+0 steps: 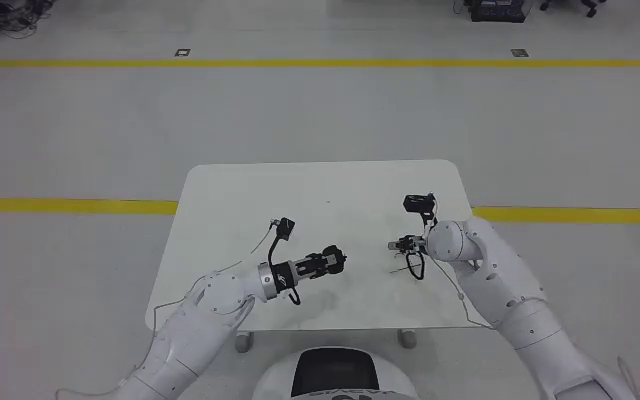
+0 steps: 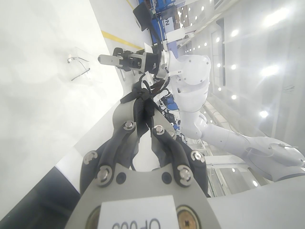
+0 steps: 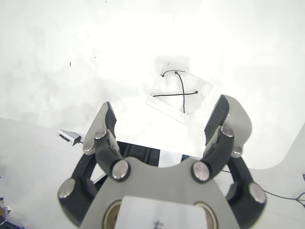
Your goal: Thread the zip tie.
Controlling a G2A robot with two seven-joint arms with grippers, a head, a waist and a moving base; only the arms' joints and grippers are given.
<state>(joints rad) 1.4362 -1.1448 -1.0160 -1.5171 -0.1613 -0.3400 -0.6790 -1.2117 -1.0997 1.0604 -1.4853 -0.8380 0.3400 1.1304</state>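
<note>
**Surface** (image 3: 71, 24): white, smooth, matt with a faint sheen.

**Sheet** (image 3: 166, 106): clear plastic, glossy, its edges catching the light.

**Zip ties** (image 3: 183, 91): thin black plastic, smooth and dull.

**Right gripper** (image 3: 165, 101): jaws of grey metal with a satin finish. The pads (image 3: 215, 113) are black, rubber-like and finely ribbed. The links are matt black and the pins (image 3: 201, 169) are bright polished metal.

**Left gripper** (image 2: 143, 106): grey satin metal, matt black links, bright metal pins with clips.

**Arm casing** (image 2: 193, 72): white plastic, glossy.

**Floor** (image 1: 300, 120): pale grey, smooth, slight sheen.
</note>
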